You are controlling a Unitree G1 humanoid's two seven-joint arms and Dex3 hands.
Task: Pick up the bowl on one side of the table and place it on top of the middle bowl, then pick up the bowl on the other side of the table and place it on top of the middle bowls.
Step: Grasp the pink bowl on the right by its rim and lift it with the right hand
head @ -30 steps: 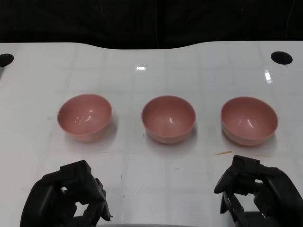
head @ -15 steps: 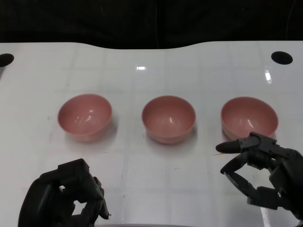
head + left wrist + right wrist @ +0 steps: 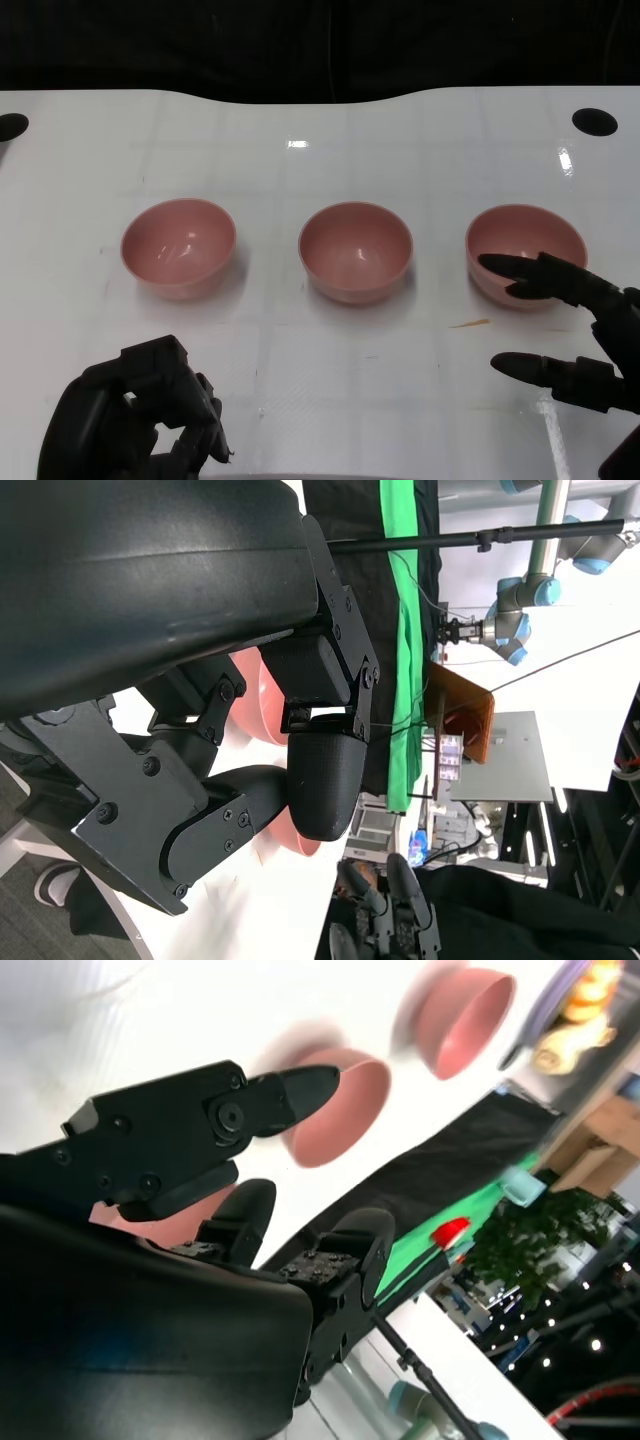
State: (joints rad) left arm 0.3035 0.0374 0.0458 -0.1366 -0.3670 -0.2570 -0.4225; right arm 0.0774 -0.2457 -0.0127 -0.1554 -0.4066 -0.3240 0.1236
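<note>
Three pink bowls stand upright and well apart in a row across the middle of the white table point(image 3: 300, 380): the left bowl point(image 3: 179, 246) toward the table's left edge, the middle bowl point(image 3: 356, 251) at its centre, and the right bowl point(image 3: 525, 253) toward the right edge. None is stacked on another. The right hand point(image 3: 572, 330) is spread wide near the table's front right corner and holds nothing; its upper fingers point(image 3: 530, 272) lie across the near side of the right bowl as seen from the head, though actual contact cannot be told, while a lower finger reaches out over bare table below the bowl. The left hand point(image 3: 135, 418) sits near the front left corner, fingers curled in on nothing, well apart from the left bowl. Two dark round holes point(image 3: 594, 122) mark the table's far corners.
</note>
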